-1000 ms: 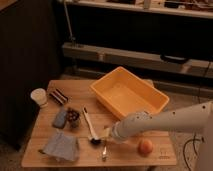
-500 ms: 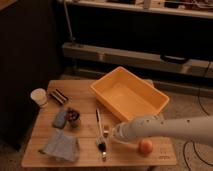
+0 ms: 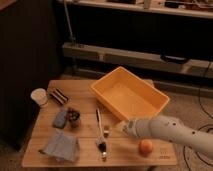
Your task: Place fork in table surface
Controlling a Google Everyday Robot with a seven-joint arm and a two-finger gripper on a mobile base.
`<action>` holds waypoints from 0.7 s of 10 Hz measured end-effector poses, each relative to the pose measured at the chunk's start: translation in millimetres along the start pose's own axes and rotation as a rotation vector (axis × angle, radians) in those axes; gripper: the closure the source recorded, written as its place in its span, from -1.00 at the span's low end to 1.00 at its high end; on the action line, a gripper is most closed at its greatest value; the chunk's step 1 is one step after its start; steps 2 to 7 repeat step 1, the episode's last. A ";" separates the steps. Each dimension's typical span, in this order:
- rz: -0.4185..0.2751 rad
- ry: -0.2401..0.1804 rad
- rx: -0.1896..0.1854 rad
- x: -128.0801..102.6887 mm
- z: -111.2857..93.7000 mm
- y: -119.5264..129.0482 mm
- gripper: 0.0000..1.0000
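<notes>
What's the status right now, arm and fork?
Gripper low over the table surface, front of the yellow bin. Fork lying flat on the wood beside the white-handled tool. Orange sits right, clear of it.

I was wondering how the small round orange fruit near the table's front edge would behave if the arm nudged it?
The small round orange fruit looks spherical, so it would probably roll rather than slide. It sits near the front edge of the light-brown wooden table surface, so a push might send it off. The gripper is left of it, low over the table.
</notes>
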 end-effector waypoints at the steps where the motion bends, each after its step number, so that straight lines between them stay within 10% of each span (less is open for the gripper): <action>1: -0.002 0.009 -0.017 -0.8 -2.9 1.1 1.00; 7: -0.002 0.009 -0.017 -0.8 -2.9 1.1 1.00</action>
